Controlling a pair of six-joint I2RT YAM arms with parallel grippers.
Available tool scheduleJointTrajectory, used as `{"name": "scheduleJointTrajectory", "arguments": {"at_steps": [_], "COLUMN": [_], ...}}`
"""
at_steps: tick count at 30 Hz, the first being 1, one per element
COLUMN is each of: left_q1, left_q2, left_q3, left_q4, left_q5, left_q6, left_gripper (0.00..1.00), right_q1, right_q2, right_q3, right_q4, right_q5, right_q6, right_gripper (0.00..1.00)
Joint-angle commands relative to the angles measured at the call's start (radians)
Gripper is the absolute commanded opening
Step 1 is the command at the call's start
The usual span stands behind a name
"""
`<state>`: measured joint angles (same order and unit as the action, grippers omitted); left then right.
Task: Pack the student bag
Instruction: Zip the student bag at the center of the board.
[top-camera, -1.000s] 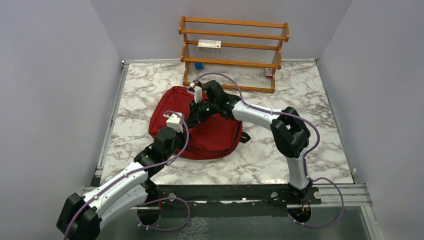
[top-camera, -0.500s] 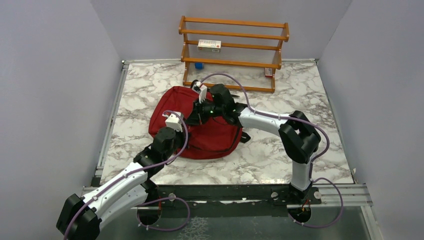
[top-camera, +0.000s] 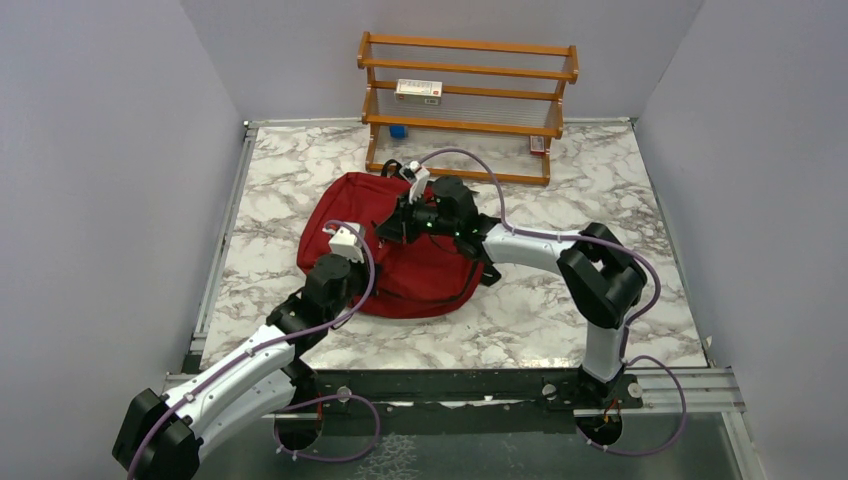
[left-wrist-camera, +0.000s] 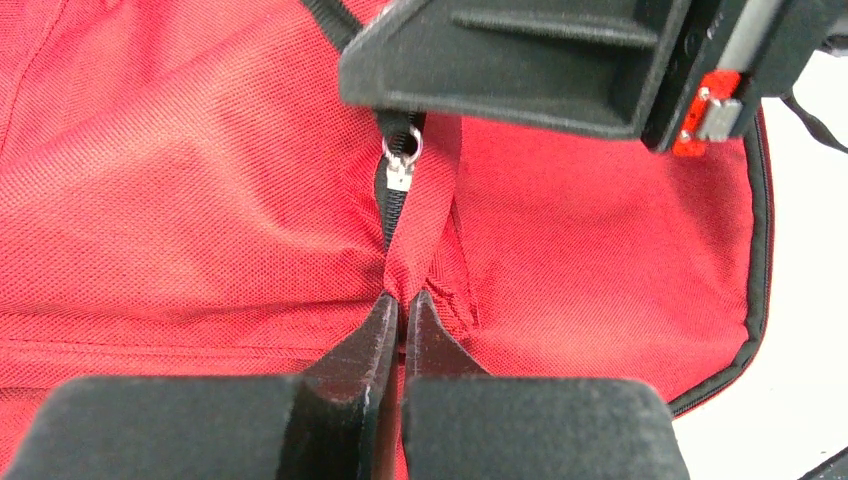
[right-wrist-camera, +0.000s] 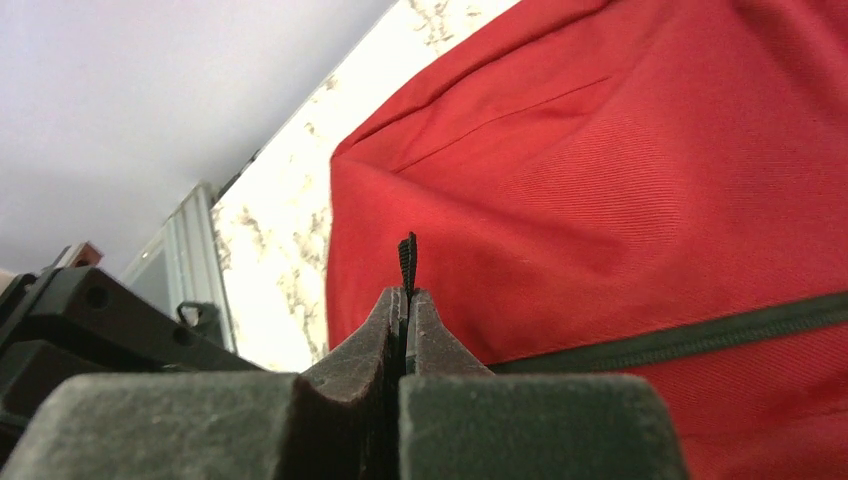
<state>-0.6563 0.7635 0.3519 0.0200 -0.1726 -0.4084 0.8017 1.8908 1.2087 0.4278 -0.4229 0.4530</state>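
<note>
The dark-red student bag (top-camera: 420, 270) lies flat on the marble table. It fills the left wrist view (left-wrist-camera: 200, 200) and much of the right wrist view (right-wrist-camera: 620, 170). My left gripper (left-wrist-camera: 402, 300) is shut on a pinched fold of the bag's red fabric just below the silver zipper slider (left-wrist-camera: 400, 165). My right gripper (right-wrist-camera: 406, 295) is shut on the black zipper pull strap (right-wrist-camera: 407, 260), over the bag's upper middle (top-camera: 400, 222). The right gripper's body shows at the top of the left wrist view (left-wrist-camera: 560, 60). The black zipper line (right-wrist-camera: 700, 335) runs to the right.
A wooden rack (top-camera: 467, 105) stands at the back of the table with a white box (top-camera: 418, 90), a blue item (top-camera: 398, 131) and a small red-white item (top-camera: 538, 145). Grey walls close in both sides. The table's left metal edge (top-camera: 222, 240) is near the bag.
My right gripper has moved up and slightly back over the bag, pulling the zipper strap along. My left arm has held still on the fabric.
</note>
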Motion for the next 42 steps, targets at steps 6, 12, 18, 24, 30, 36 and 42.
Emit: {"name": "scheduleJointTrajectory", "arguments": {"at_steps": [6,12,18,24,30,36,42], "left_q1": [-0.004,-0.004,-0.004,-0.003,-0.003,-0.004,-0.004], "left_q2": [-0.011,-0.022,-0.053,-0.118,-0.232,-0.394,-0.476], "left_q3": [-0.016,-0.017,-0.030,-0.059,-0.076,-0.073,-0.087], "left_q4": [-0.056,-0.071,-0.091,-0.127,-0.223,-0.369,-0.416], "left_q5": [0.014,0.006,0.004,-0.016,-0.085,-0.204,-0.238], "left_q6": [-0.017,-0.022,-0.048,-0.120,-0.231,-0.326,-0.357], "left_gripper": [0.00,0.00,0.00,0.00,0.00,0.00,0.00], "right_q1": [-0.077,-0.117,-0.172,-0.217,-0.247,-0.249,-0.249], "right_q2": [-0.027,0.036,0.130,0.211,0.278,0.337,0.342], "right_q3": [-0.004,0.034,0.093,0.152,0.195,0.268,0.266], "right_q4": [0.206,0.199,0.211,0.214,0.214,0.127,0.083], "right_q5": [0.171,0.197,0.209,0.226,0.242,0.263,0.310], "right_q6": [0.008,-0.017,-0.025,-0.037,-0.052,-0.113,-0.168], "right_gripper": [0.01,0.01,0.00,0.00,0.01,0.00,0.00]}}
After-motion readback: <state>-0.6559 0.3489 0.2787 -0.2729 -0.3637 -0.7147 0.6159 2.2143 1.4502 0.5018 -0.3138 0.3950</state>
